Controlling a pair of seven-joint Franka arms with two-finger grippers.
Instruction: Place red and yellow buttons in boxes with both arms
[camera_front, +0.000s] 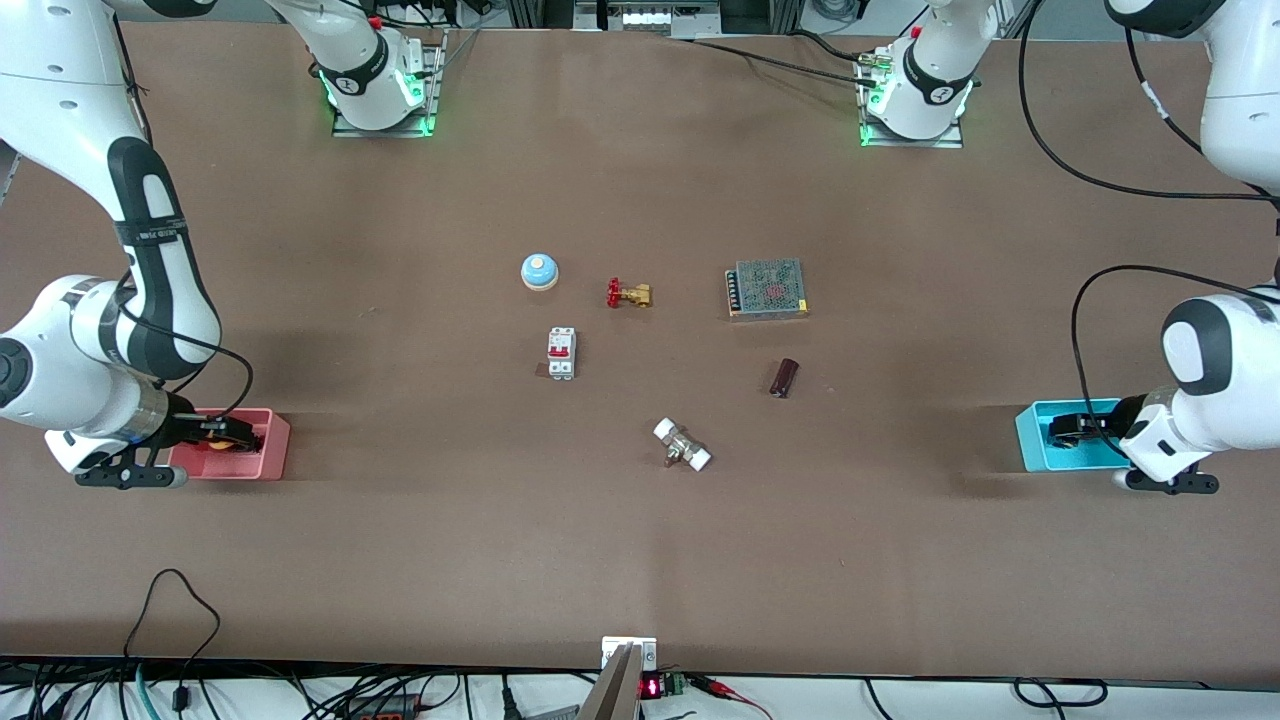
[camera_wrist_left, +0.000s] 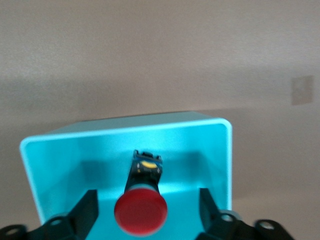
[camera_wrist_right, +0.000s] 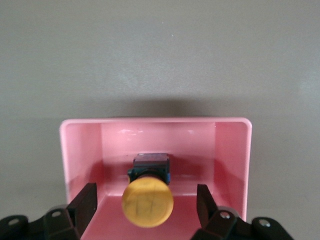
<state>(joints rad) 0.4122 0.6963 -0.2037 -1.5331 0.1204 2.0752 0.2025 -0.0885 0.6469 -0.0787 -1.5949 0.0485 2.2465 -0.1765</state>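
The red button (camera_wrist_left: 140, 212) lies in the cyan box (camera_wrist_left: 220, 150), between the spread fingers of my left gripper (camera_wrist_left: 148, 212), which do not touch it. The cyan box (camera_front: 1040, 440) stands at the left arm's end of the table, and my left gripper (camera_front: 1068, 431) is over it. The yellow button (camera_wrist_right: 148, 202) lies in the pink box (camera_wrist_right: 80, 150), between the spread fingers of my right gripper (camera_wrist_right: 147, 206), untouched. The pink box (camera_front: 272, 450) stands at the right arm's end, with my right gripper (camera_front: 232, 436) in it and the yellow button (camera_front: 218, 444) just showing.
In the table's middle lie a blue-domed bell (camera_front: 539, 270), a brass valve with red handle (camera_front: 628, 294), a white breaker (camera_front: 561, 353), a metal power supply (camera_front: 767, 288), a dark small cylinder (camera_front: 784, 377) and a white-ended fitting (camera_front: 682, 445).
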